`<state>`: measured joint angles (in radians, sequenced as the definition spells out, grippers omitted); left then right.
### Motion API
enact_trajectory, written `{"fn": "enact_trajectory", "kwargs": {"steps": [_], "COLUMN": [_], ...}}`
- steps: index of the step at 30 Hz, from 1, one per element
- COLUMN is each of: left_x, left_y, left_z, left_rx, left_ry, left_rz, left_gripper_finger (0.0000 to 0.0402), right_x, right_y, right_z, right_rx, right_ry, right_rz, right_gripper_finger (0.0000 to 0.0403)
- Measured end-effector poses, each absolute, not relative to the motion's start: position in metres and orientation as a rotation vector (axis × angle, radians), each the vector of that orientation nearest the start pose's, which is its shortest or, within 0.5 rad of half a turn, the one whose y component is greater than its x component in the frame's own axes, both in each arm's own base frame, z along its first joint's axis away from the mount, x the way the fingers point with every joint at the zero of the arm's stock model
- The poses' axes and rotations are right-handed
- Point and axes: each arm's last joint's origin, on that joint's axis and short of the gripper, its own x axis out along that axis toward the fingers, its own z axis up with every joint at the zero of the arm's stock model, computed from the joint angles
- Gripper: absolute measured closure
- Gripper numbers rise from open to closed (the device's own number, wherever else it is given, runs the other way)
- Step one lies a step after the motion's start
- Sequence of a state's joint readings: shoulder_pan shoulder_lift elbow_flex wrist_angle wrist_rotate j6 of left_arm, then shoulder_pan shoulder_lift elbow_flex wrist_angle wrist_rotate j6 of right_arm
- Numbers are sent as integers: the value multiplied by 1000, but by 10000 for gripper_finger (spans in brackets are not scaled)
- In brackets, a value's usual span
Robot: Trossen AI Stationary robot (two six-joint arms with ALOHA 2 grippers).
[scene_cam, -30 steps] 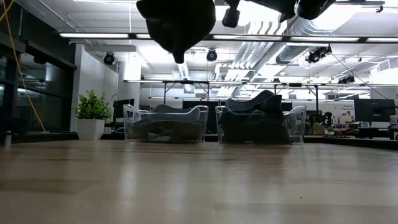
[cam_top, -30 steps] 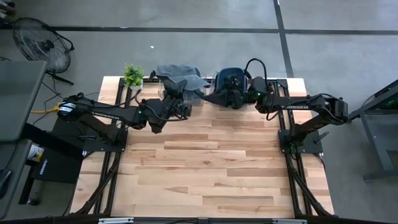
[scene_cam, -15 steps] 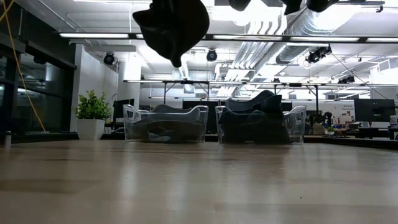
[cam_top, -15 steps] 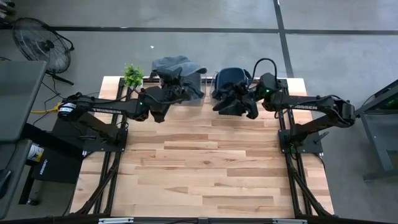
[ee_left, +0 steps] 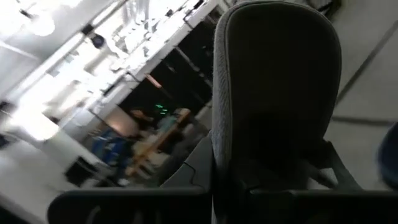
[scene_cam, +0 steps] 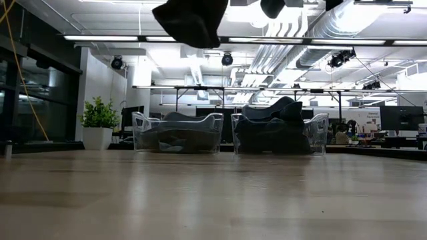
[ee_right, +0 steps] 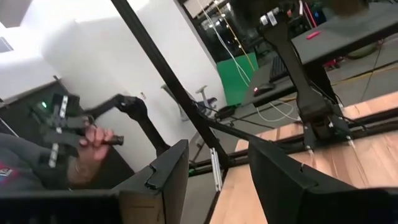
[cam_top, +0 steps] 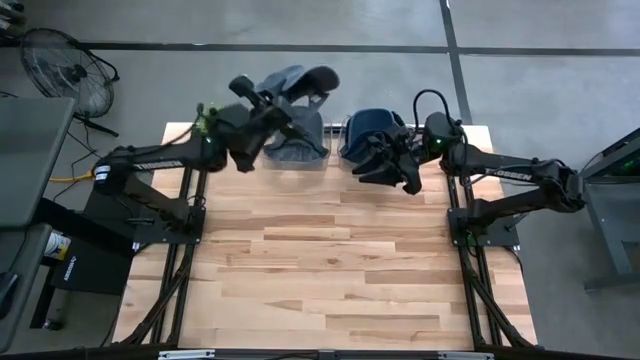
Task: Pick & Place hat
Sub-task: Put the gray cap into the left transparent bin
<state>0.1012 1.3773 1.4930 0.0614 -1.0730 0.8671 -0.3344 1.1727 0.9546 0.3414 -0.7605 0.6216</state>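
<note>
A grey hat [cam_top: 300, 82], brim curved upward, is pinched in the left pincer [cam_top: 272, 104]. The right pincer [cam_top: 378, 160] is spread, beside the navy hats [cam_top: 372, 124].

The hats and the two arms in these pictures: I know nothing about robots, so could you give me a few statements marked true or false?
1. The left gripper holds a soft grey brimmed hat in the air, off the wooden table. True.
2. The right gripper grips a hat as well. False: it is open and empty, beside the bin of dark blue hats.
3. Two clear plastic bins stand side by side at the table's far edge. True: the other one, the bin of grey hats, is next to it.
4. The small green potted plant stands between the two bins. False: it stands on the outer side of the bin of grey hats.
</note>
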Motion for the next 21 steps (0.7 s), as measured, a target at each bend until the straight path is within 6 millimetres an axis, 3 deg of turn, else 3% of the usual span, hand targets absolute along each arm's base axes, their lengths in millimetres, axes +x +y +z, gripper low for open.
{"fn": "enact_trajectory", "kwargs": {"steps": [10, 21], "left_x": [256, 226], "left_y": [86, 134], "left_z": [493, 481], "left_rx": [327, -42], "left_ry": [234, 300], "left_rz": [1090, 983], "left_gripper_finger": [397, 397], "right_x": [250, 250], "right_y": [-66, -66], "right_z": [357, 353], "right_rx": [533, 532], "right_ry": [79, 112], "right_rz": [427, 405], "right_gripper_finger": [242, 242]}}
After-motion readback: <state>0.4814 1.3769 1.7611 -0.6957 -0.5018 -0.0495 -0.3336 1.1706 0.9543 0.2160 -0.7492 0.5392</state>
